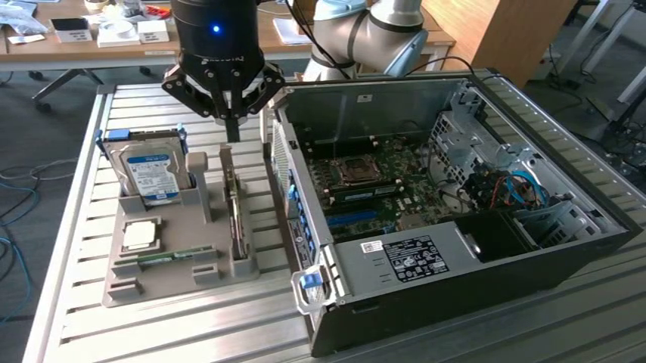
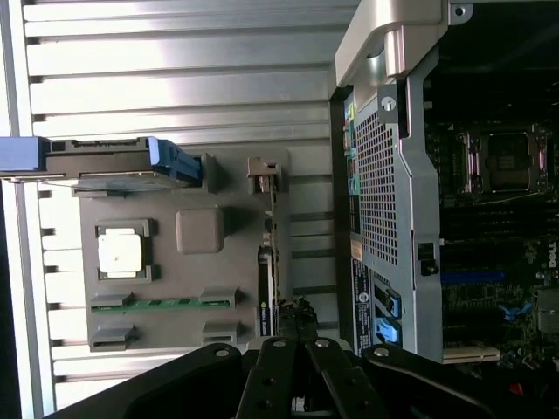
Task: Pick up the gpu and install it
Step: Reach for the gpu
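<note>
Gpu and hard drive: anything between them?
A grey upright post of the tray stands between the gpu and the hard drive, in the exterior view.

Arm (image 1: 389,26) cut off by picture edge above gripper (image 1: 232,136). Gpu (image 1: 238,219) seen edge-on, faces not made out; lower edge sunk in holder (image 1: 151,283) slot. Contact between closed fingertips and gpu top edge not settled. Hard drive (image 1: 150,175) lower part hidden in slot; label print too small to be read. Power supply label (image 1: 412,257) text unreadable. Wrist view: gripper, hard drive, computer case (image 1: 485,302) cut by picture edge; case interior partly lost in shadow.
</note>
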